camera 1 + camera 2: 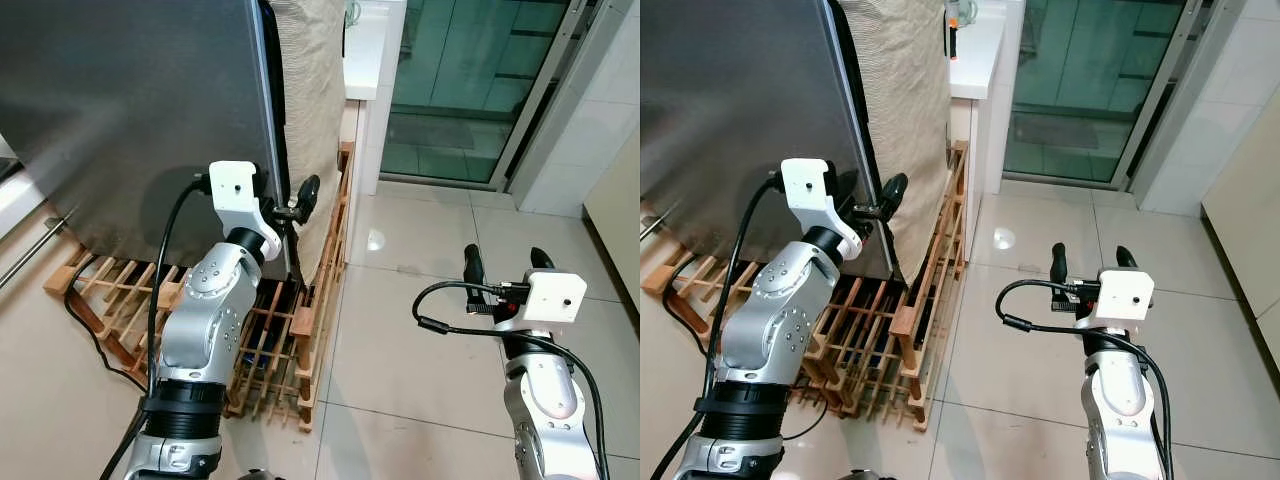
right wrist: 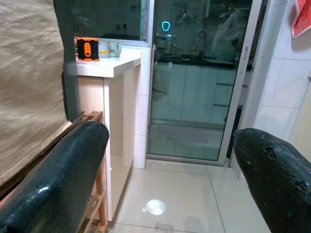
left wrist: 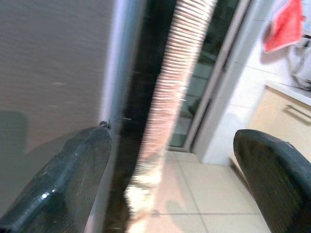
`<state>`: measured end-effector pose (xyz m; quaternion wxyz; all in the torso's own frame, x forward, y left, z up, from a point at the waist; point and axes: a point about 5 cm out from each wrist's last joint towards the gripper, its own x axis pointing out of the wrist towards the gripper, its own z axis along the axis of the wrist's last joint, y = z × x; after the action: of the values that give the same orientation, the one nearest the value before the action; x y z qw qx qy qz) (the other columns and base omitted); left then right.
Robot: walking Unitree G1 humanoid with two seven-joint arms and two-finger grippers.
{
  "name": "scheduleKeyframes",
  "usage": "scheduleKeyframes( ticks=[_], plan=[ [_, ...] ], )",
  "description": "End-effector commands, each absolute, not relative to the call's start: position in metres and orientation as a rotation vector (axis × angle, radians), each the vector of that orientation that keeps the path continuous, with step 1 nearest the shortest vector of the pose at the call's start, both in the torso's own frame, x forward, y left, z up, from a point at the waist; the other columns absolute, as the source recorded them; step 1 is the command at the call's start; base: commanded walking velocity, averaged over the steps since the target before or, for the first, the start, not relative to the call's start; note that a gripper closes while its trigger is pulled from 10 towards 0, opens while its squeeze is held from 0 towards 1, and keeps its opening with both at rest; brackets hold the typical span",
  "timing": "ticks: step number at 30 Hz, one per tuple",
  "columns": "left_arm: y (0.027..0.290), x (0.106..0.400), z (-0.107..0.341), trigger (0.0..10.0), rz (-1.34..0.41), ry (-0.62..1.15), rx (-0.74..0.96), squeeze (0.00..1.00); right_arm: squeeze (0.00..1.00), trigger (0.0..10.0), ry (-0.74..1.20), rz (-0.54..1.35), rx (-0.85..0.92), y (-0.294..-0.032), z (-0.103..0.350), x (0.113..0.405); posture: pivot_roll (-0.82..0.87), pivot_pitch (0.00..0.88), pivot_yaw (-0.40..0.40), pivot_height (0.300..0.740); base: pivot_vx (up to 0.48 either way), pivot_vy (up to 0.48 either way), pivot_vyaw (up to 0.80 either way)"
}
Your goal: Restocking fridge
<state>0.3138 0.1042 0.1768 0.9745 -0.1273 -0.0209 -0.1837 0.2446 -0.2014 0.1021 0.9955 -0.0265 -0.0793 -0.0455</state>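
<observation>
Left eye view: two wide-spread end effectors, left (image 1: 290, 205) straddling one fridge door (image 1: 130, 110) edge, right (image 1: 503, 262).

Left claw (image 1: 872, 203) at grey fridge door (image 1: 730, 110) edge, right claw (image 1: 1088, 258) open over tiled floor (image 1: 1020, 330), wooden rack (image 1: 910, 320) beneath

A: Where's my head stereo pointing?

B: Forward and down from above both arms. I get the fridge door (image 1: 130, 110) at left, tiled floor (image 1: 420, 340) at right, glass sliding door (image 1: 470, 80) ahead.

A: Wrists?

B: Left wrist sits close against the fridge door edge (image 3: 121, 73), looking along it. Right wrist looks level across the floor at the white counter (image 2: 114, 65). All views share that glass door.
</observation>
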Motion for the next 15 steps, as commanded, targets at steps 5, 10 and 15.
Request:
scheduleKeyframes(
  ticks=[5,10,15],
  plan=[
    [0.1055,0.3134,0.1792,10.0,-0.371,-0.039,-0.264,0.0,0.0,10.0,-0.156,-0.092,-0.065,-0.2023,0.1023,0.2479,-0.15,0.004,0.046,0.74,0.0,0.0,0.0],
    [0.1046,0.3134,0.1823,10.0,-0.375,-0.043,-0.283,0.0,0.0,10.0,-0.156,-0.092,-0.067,-0.2028,0.1022,0.2481,-0.15,0.004,0.044,0.74,0.0,0.0,0.0],
    [0.1068,0.3211,0.1827,10.0,-0.338,-0.049,-0.272,0.0,0.0,10.0,-0.157,-0.092,-0.067,-0.203,0.1026,0.2493,-0.15,0.0,0.039,0.74,0.0,0.0,0.0]
  ],
)
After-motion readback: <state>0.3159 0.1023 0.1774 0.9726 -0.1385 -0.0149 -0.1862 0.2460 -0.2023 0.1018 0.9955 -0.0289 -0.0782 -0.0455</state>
